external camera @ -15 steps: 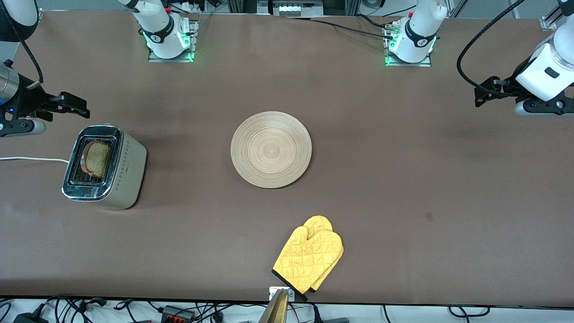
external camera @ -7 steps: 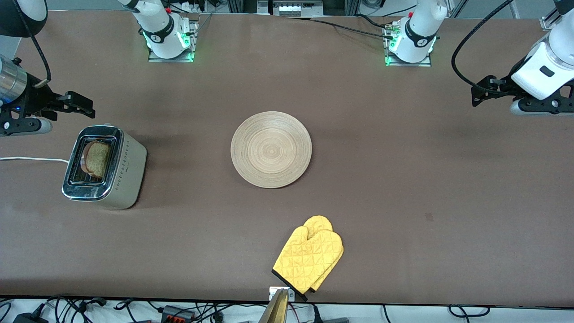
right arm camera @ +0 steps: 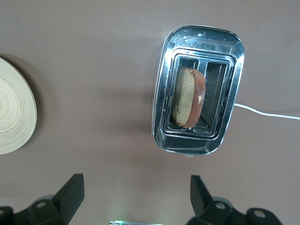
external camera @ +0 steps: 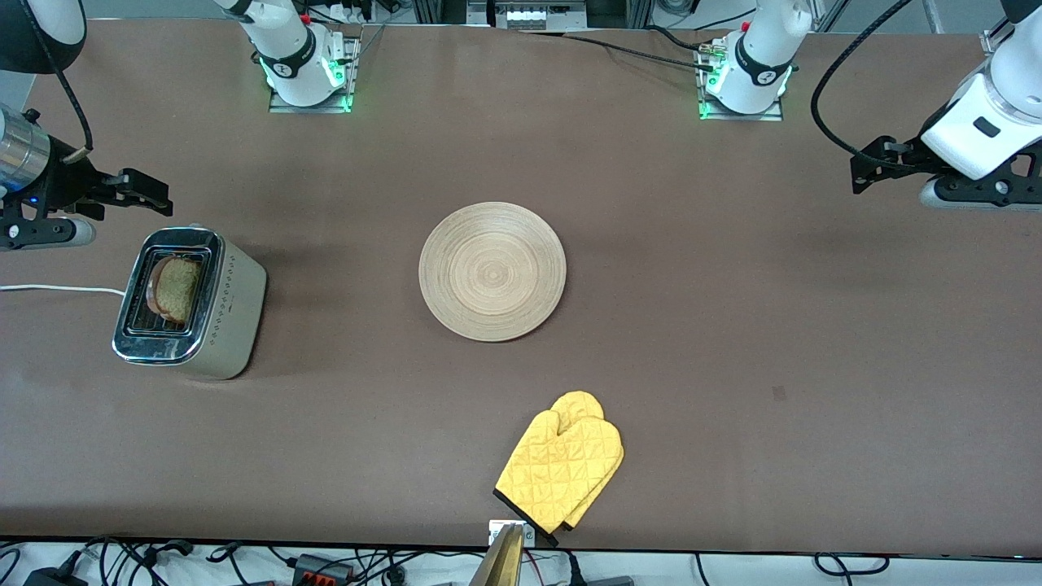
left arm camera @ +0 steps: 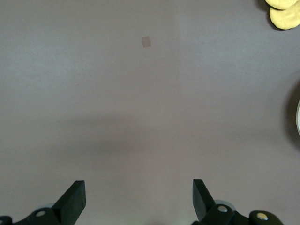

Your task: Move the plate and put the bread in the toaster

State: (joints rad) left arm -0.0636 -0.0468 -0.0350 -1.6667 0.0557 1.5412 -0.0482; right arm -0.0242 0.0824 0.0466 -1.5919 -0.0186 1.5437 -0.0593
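Observation:
The wooden plate [external camera: 492,271] lies flat at the middle of the table, and its rim also shows in the right wrist view [right arm camera: 14,112]. The toaster [external camera: 191,305] stands toward the right arm's end. The bread [external camera: 173,289] stands in one of its slots, leaning, with its top above the chrome; the right wrist view shows toaster [right arm camera: 199,140] and bread [right arm camera: 187,96] too. My right gripper [external camera: 151,195] [right arm camera: 136,187] hangs open and empty over the table beside the toaster. My left gripper [external camera: 863,171] [left arm camera: 137,190] hangs open and empty over bare table at the left arm's end.
A yellow oven mitt [external camera: 562,468] lies near the table's front edge, nearer to the camera than the plate; its tips show in the left wrist view [left arm camera: 283,11]. The toaster's white cord [external camera: 49,288] runs off the table's end.
Both grippers have drifted a little toward the middle of the table, still open. Plate, bread and toaster have not moved.

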